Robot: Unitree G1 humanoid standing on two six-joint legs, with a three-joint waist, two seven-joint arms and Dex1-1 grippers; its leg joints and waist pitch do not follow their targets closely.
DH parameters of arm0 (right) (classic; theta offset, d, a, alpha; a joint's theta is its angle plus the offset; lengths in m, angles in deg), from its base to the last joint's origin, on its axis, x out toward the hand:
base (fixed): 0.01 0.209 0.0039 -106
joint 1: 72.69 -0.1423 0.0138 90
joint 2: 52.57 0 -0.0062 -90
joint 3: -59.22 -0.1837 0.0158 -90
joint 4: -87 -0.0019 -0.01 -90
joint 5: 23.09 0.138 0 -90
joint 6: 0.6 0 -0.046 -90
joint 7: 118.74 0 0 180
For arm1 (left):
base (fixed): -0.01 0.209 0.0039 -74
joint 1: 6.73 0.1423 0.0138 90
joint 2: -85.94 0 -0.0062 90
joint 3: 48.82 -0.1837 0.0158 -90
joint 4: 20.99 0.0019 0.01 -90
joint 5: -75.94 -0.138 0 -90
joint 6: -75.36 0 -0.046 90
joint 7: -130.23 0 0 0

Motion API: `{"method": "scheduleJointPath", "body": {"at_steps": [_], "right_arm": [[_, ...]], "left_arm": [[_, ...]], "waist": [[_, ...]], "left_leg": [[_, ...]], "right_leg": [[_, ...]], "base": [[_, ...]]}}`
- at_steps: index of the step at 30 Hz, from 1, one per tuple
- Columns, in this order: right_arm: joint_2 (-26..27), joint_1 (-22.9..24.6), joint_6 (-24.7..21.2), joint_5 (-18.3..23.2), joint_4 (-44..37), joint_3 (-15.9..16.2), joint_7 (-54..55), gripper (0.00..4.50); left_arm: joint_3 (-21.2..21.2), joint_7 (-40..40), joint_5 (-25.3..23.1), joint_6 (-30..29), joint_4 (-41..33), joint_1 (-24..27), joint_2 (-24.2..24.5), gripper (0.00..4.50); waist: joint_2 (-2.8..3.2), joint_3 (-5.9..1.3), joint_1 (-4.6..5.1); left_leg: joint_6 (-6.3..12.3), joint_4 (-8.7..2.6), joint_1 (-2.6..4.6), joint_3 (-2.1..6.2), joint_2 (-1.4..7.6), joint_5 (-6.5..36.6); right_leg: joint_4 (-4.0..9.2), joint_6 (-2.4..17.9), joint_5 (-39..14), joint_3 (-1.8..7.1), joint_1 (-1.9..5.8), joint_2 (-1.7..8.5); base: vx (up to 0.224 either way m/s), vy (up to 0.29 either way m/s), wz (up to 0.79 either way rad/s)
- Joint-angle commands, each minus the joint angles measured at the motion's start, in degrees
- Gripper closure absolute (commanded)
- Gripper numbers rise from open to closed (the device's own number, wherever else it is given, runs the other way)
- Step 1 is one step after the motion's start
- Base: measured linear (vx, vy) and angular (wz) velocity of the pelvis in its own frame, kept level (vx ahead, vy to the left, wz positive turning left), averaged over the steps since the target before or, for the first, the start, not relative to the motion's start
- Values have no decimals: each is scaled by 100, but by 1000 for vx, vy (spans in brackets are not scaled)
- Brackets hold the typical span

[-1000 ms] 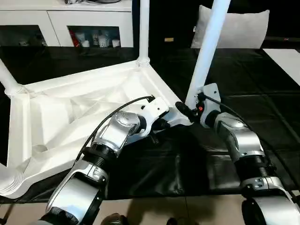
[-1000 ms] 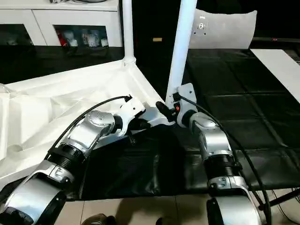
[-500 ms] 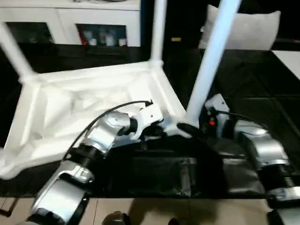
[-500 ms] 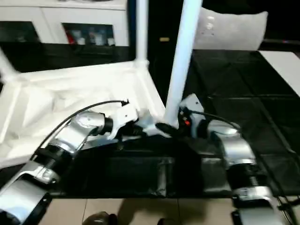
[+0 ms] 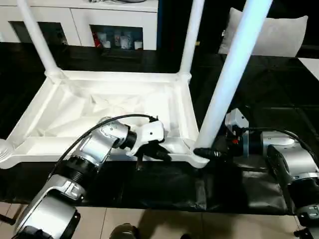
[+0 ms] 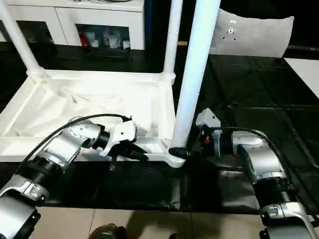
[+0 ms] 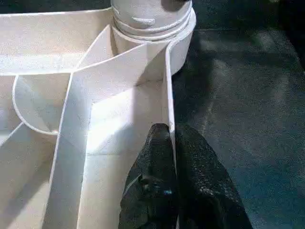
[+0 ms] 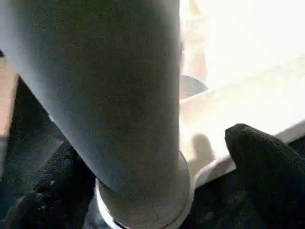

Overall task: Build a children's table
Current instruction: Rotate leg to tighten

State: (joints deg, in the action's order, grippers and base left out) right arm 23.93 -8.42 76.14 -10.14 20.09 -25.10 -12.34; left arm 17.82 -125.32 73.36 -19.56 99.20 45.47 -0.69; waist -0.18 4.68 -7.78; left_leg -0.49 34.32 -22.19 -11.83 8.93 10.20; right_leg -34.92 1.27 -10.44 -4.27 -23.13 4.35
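One upturned children's table [image 5: 114, 107], three upright legs [image 5: 232, 79] in its sockets, two end effectors [image 5: 158, 153], one white cabinet [image 5: 89, 20], one grey cushion [image 5: 271, 35]

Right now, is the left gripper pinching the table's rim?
Yes, the left gripper's fingers are closed on the table's thin rim wall.

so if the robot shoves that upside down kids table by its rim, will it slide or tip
Probably slide. The children's table lies top-down and flat on the dark mat, so its base is broad. It looks like thin ribbed plastic, likely light. The upright legs raise its weight somewhat, so a push high on one might rock it. The left gripper pinches the thin rim, which may flex.
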Motion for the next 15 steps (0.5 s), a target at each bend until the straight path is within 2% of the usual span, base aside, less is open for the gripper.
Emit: {"method": "scheduleJointPath", "body": {"at_steps": [1,2,3,7,8,11,12,15], "right_arm": [[-83,1,-78,178,-187,16,-168,51],[-93,8,-88,200,-196,29,-224,75],[-98,11,-100,219,-200,36,-262,82],[-99,20,-109,236,-204,42,-323,84],[-94,24,-113,240,-204,38,-345,122],[-89,43,-129,247,-221,41,-387,124],[-89,46,-135,250,-226,45,-394,156],[-86,52,-170,268,-240,54,-405,168]], "left_arm": [[-222,-365,15,177,-177,16,-30,450],[-224,-378,20,191,-180,17,-19,450],[-227,-387,28,193,-187,20,-14,450],[-242,-392,33,194,-204,30,-7,450],[-248,-391,29,197,-205,34,-7,450],[-252,-362,19,199,-202,38,-15,450],[-251,-354,17,199,-202,38,-18,450],[-252,-339,15,196,-204,41,-20,450]], "waist": [[-73,-462,3],[-69,-464,-17],[-68,-464,-24],[-61,-475,-39],[-63,-479,-40],[-82,-484,-45],[-79,-486,-49],[-77,-494,-51]], "left_leg": [[346,-391,159,231,534,1054],[340,-388,161,229,533,1021],[341,-387,165,225,531,1019],[268,-392,163,240,538,1072],[254,-389,166,238,535,1073],[275,-378,155,233,528,1024],[283,-376,155,233,528,1006],[305,-367,152,231,524,939]], "right_leg": [[428,1369,-1334,334,274,594],[421,1358,-1329,335,263,591],[427,1357,-1331,336,259,592],[425,1332,-1430,327,264,596],[423,1333,-1413,329,263,594],[416,1334,-1362,330,273,600],[414,1331,-1351,331,272,600],[405,1330,-1304,328,271,593]], "base": [[0,0,0],[0,0,0],[0,0,0],[0,0,0],[0,0,0],[0,0,0],[0,0,0],[0,0,0]]}}
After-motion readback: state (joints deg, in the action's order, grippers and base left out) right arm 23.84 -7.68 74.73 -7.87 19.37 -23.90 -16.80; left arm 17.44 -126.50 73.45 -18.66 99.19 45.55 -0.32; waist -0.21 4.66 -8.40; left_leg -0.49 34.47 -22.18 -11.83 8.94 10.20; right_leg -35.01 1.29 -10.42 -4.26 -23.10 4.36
